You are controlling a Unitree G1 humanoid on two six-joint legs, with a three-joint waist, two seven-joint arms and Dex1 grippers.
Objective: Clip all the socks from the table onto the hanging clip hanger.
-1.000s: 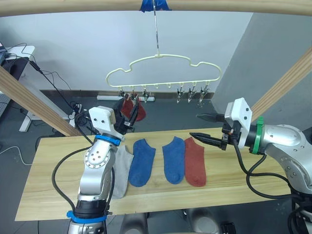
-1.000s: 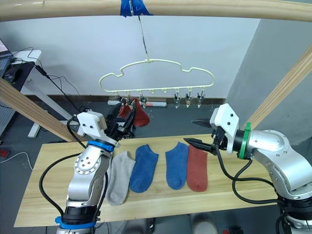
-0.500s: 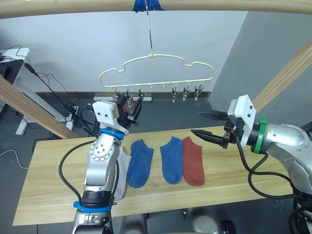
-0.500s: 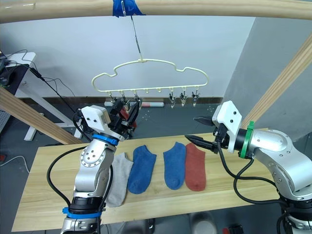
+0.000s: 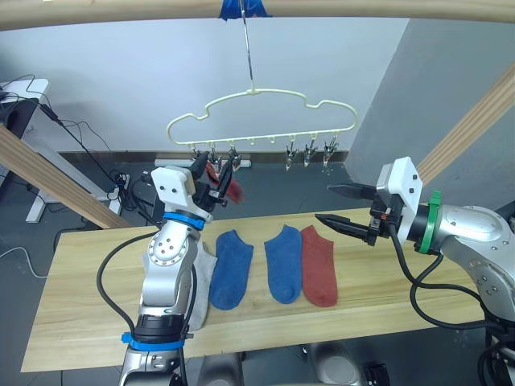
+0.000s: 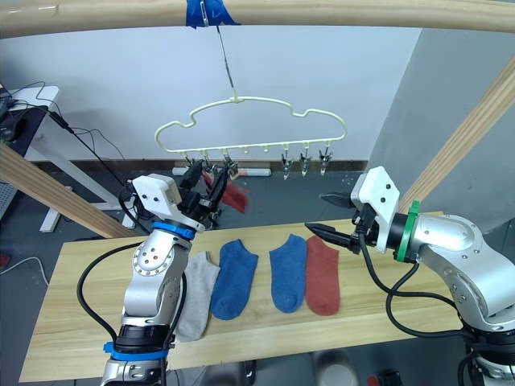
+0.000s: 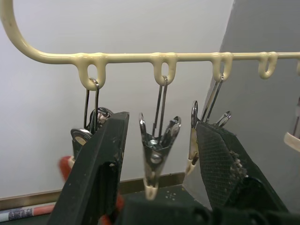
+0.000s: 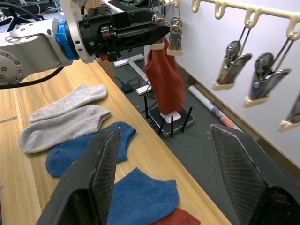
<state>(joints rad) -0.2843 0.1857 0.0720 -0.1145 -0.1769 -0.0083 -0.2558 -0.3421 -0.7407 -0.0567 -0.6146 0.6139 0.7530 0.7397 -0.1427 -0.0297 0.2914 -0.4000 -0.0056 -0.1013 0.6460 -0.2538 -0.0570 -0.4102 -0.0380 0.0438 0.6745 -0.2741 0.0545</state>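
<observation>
Socks lie in a row on the tabletop (image 5: 80, 322): farthest left, two light grey socks (image 8: 65, 119) lie side by side, partly behind the left arm in the head views, then a blue sock (image 5: 232, 268), a second blue sock (image 5: 284, 261) and a rust-red sock (image 5: 319, 264) just beside it, touching along the edge. Above the left end of that row the left claw (image 5: 217, 175) is raised to the clip hanger (image 5: 261, 121), its two black fingers (image 7: 98, 168) spread apart and holding nothing, with one metal clip (image 7: 158, 145) hanging in the gap between them. A hanging rust-red sock (image 6: 232, 193) dangles from a clip at the hanger's left end, right next to that claw. The hanger's hook goes up to a wooden pole (image 5: 362, 8) wrapped with blue tape (image 5: 241, 8). Three more clips (image 5: 310, 153) hang bare toward the hanger's right end. Farther right, the right claw (image 5: 338, 205) hovers above the tabletop's far edge, well apart from the hanger, its fingers spread wide and empty, pointing toward the left arm.
</observation>
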